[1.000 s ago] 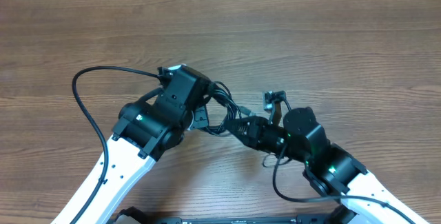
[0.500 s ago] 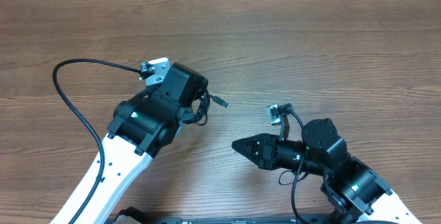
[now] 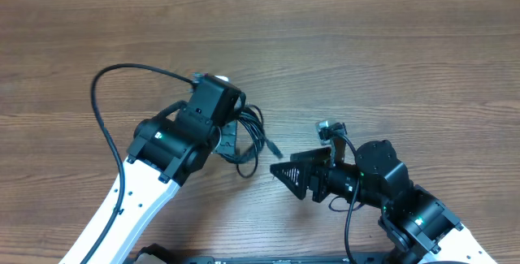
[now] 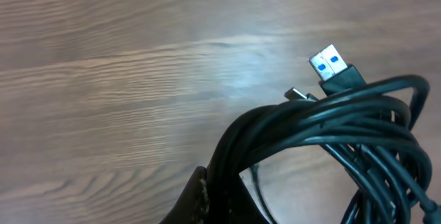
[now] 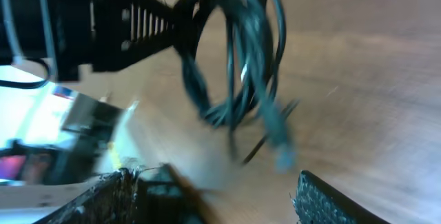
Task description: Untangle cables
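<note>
Two thin black cables (image 3: 249, 138), wound together into one small coiled bundle, are caught in my left arm's black fingers (image 4: 207, 198). Those fingers are pressed together on the loops, and in the left wrist view the strands cross right over one fingertip. The bundle sits just beside the left wrist, over the brown wood-grain worktop (image 3: 366, 53). I cannot tell whether its lowest loops touch the wood.

A flat silvery plug with blue inserts (image 4: 331, 65) sticks out of the top of the bundle. A smaller silvery tip (image 4: 300, 94) peeks out just below it. One loose black cable end (image 3: 275, 145) trails off the bundle's side toward my other arm.

My right arm's black fingers (image 3: 299, 173) stand apart, near that loose end but holding nothing. From the right wrist camera the bundle (image 5: 234, 65) shows beyond the gap between them, blurred, its ends dangling below the loops.
</note>
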